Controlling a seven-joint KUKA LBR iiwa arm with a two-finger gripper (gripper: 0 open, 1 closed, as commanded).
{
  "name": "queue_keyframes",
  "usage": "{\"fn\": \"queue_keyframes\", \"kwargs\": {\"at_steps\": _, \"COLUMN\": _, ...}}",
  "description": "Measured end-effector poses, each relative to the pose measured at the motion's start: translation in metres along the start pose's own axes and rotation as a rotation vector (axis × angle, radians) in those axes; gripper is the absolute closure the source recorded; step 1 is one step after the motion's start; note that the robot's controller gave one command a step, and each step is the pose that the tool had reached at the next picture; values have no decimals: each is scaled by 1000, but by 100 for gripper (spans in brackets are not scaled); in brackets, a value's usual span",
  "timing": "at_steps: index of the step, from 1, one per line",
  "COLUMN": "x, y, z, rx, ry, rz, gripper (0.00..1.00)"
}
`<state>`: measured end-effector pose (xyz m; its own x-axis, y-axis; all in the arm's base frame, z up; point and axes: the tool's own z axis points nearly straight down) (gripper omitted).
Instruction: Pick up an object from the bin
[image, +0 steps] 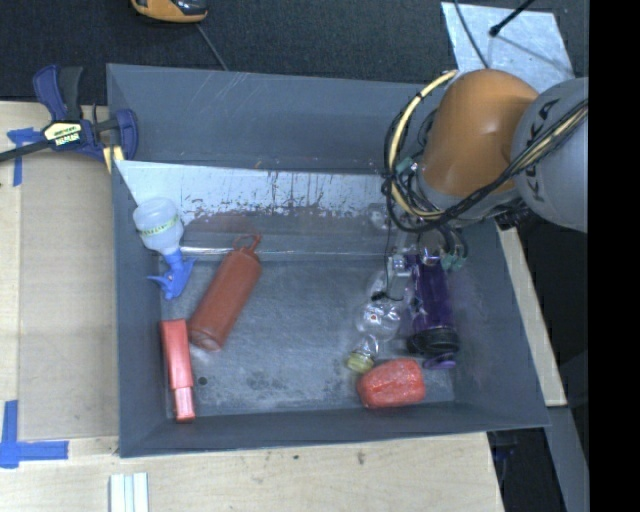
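End effector (412, 268) is low at the right side of the bin (300, 110), against a purple bottle (436, 298) with a black cap. Can't tell if it's apart or together. Red lump (392, 383) lies near the bottle's cap.

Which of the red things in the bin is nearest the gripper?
The rounded red lump at the bin's lower right, just below the gripper; the red bottle and flat red bar lie far left.
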<state>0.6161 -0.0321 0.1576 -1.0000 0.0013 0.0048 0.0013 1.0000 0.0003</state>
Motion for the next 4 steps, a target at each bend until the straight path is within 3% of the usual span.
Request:
{"fn": "queue_keyframes", "kwargs": {"at_steps": 1, "x": -2, "y": 0, "z": -5, "rx": 1, "ry": -8, "rz": -1, "gripper": 0}}
{"fn": "queue_keyframes", "kwargs": {"at_steps": 2, "x": 31, "y": -43, "z": 14, "rx": 0, "ry": -11, "rz": -24, "gripper": 0}}
{"fn": "queue_keyframes", "kwargs": {"at_steps": 3, "x": 44, "y": -51, "z": 59, "rx": 6, "ry": -11, "rz": -101, "gripper": 0}}
{"fn": "queue_keyframes", "kwargs": {"at_steps": 4, "x": 50, "y": -65, "z": 66, "rx": -3, "ry": -4, "rz": -117, "gripper": 0}}
